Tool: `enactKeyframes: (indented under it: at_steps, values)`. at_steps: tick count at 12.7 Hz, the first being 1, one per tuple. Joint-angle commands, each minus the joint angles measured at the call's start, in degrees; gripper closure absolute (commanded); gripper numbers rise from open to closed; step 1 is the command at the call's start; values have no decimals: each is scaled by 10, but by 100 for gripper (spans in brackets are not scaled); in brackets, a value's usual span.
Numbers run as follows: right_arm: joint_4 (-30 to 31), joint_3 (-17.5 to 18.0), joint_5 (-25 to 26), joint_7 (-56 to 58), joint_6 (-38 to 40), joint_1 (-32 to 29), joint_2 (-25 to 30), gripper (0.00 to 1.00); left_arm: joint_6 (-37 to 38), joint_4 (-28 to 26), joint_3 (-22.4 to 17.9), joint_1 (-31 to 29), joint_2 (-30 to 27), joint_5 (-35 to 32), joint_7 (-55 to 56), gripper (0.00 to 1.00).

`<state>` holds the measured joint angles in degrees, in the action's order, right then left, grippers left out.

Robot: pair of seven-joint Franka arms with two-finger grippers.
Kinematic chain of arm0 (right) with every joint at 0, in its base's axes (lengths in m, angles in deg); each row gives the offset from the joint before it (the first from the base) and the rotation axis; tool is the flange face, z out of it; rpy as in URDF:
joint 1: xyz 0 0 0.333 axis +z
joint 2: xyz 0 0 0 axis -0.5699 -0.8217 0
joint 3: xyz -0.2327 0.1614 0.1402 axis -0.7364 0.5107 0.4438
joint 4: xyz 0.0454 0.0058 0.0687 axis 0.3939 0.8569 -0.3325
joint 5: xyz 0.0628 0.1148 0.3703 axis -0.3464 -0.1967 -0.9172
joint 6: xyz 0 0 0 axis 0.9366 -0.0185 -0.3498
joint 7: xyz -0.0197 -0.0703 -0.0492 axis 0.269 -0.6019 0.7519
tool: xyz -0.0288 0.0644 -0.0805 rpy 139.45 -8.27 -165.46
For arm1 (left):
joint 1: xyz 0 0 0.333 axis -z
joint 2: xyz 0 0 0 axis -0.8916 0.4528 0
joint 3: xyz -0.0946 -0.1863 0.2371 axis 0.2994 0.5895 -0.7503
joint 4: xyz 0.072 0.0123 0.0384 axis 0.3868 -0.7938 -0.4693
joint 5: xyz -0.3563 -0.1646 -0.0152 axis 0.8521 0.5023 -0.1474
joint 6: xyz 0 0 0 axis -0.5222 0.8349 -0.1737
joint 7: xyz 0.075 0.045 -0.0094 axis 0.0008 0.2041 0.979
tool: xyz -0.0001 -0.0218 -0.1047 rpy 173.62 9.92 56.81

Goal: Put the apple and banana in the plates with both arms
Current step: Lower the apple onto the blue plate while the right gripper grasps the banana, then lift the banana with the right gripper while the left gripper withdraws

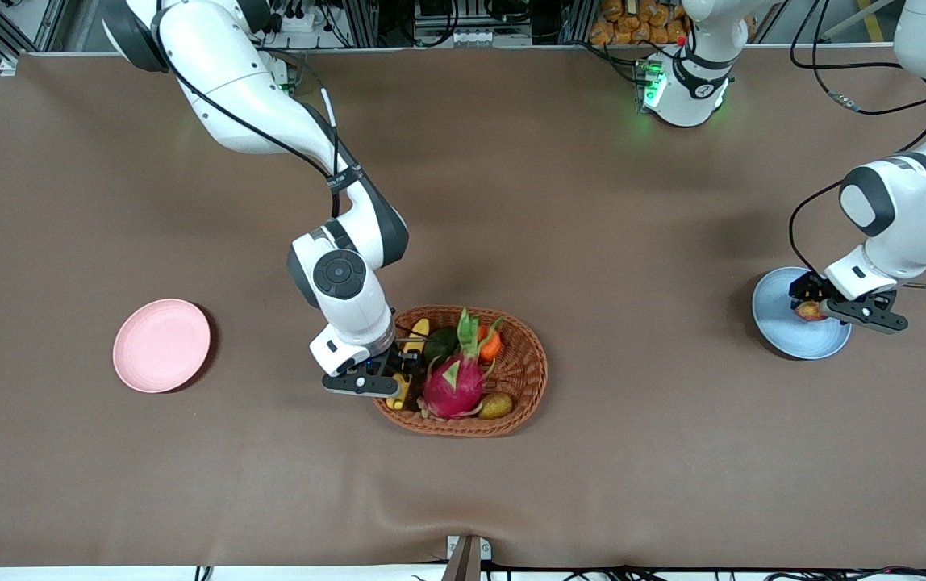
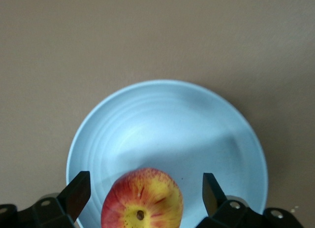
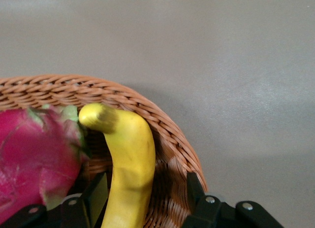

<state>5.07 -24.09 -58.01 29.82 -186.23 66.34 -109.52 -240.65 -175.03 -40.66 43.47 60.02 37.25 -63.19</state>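
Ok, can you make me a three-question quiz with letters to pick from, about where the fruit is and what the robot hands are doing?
1. Where is the apple?
A. on the pink plate
B. on the blue plate
C. in the basket

2. How many plates are on the table?
A. one
B. two
C. three

3. What is the right gripper doing?
A. holding an orange
B. waiting over bare table
C. open around the banana in the basket

Answers:
1 B: the apple sits on the blue plate between the left gripper's open fingers.
2 B: there is a pink plate and a blue one.
3 C: its fingers stand on either side of the banana, apart from it.
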Motion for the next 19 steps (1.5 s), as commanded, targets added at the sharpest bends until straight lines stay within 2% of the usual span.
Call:
enactKeyframes:
  at_steps: [1,3,4,6,9,11,13,16,17,18,19]
  values:
    - [-23,-4,16,-62,-5,7,-23,32,157,100,24,-5,-18,-7,0,0]
    - [-21,-3,16,-79,-4,15,-23,32,253,175,33,3,-12,-6,20,0]
    - [-20,-4,16,-87,-2,19,-23,32,282,195,40,8,-13,-6,45,0]
    - [-20,-3,16,-126,-3,22,-23,32,314,217,60,12,-18,-6,102,0]
    - [-18,-4,15,-133,-3,23,-27,32,378,273,68,14,-16,-6,137,0]
    - [-17,-4,15,-138,-3,23,-30,32,387,282,81,13,-16,-6,149,0]
    - [-13,-4,17,-143,-4,24,-35,37,421,307,88,14,-20,-6,153,0]
    - [-10,-3,16,-143,-4,24,-39,43,531,377,123,12,-22,-8,240,0]
    - [-6,-3,16,-143,-5,24,-40,50,546,378,132,16,-39,-7,266,0]
    - [-6,-3,15,-143,-4,24,-39,64,572,379,124,46,-55,-7,277,0]
    - [-7,-3,15,-143,-4,23,-39,78,590,380,87,82,-70,-5,292,0]
